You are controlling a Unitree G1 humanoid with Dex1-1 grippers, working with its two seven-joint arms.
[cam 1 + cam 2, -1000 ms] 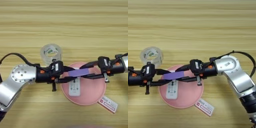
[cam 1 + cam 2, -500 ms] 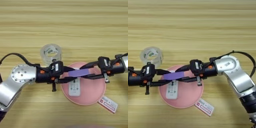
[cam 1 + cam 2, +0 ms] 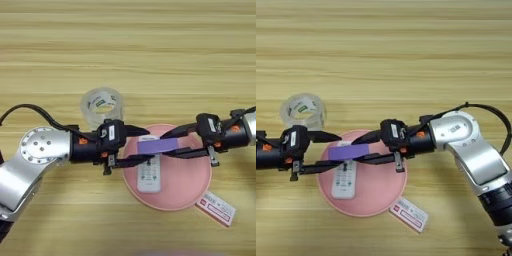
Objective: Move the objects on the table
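Scene: light wood-grain tabletop (image 3: 150,50), both arms reaching in from the sides and meeting over the pink plate (image 3: 187,192).
Left end effector (image 3: 146,146): over the plate's left rim, fingers spread apart, one above and one below the left end of the purple block (image 3: 158,146). Whether they actually touch the block, I can't tell.
Right end effector (image 3: 171,144): over the plate's upper right, fingers closed, bracketing the block's right end. Contact likewise not resolvable.
Purple block: lying lengthwise between the two end effectors, above the plate, just over the top end of the remote. Can't tell whether it is lifted or resting on the remote.
Remote (image 3: 149,174): white, lying in the plate, long axis roughly toward and away from the robot, left of the plate's centre.
Tape roll (image 3: 102,104): clear, on the bare tabletop just beyond the left end effector, up and left of the plate, clear of it.
Packet (image 3: 216,208): red-and-white, on the tabletop at the plate's lower right rim, touching or just beside it.
Progress (judgement): looks like a handover or a placement of the block over the plate. Remote is already in the plate.
Left to do (judgement): goal unstated. If it is gathering things in the plate, tape roll and packet remain outside, and the block isn't settled yet.
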